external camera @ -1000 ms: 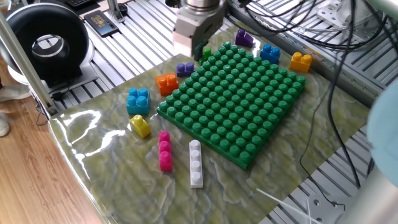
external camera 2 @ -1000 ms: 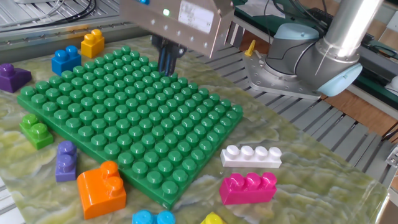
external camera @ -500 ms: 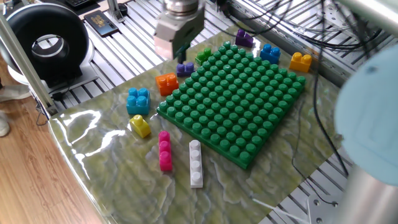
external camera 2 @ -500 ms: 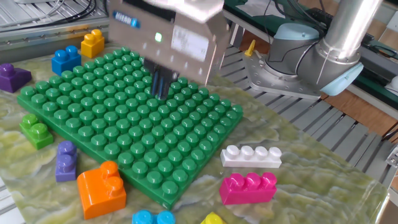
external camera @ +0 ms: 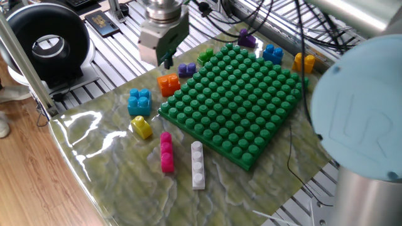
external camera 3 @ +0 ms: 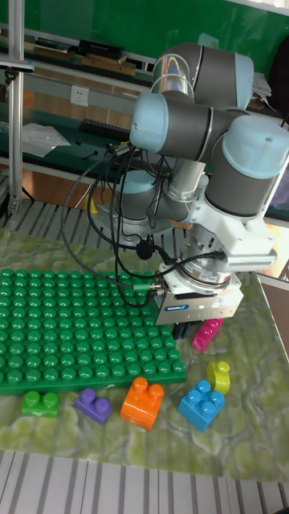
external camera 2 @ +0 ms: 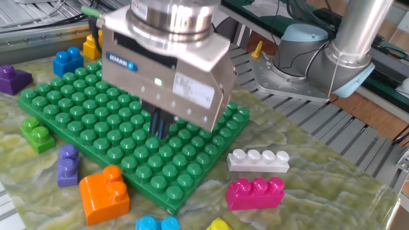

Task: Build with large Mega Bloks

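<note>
My gripper (external camera: 165,61) hangs in the air over the left edge of the green baseplate (external camera: 239,100), a little above and behind the orange brick (external camera: 168,83). Its dark fingers (external camera 2: 159,124) stand close together with nothing between them. Loose Mega Bloks lie around the plate: a small purple brick (external camera: 186,69), a green one (external camera: 205,55), a light blue one (external camera: 139,102), a yellow one (external camera: 142,127), a long pink one (external camera: 166,152) and a long white one (external camera: 198,164). In the tall fixed view the gripper (external camera 3: 183,329) partly hides the pink brick (external camera 3: 207,334).
Beyond the plate's far edge lie a purple brick (external camera: 246,39), a blue brick (external camera: 272,52) and a yellow-orange brick (external camera: 304,61). A black round device (external camera: 47,44) stands at the left. Cables hang behind the table. The arm's base (external camera 2: 300,61) stands at the right.
The gripper has travelled left from the plate's far corner, off the plate and toward the orange brick. No brick has moved.
</note>
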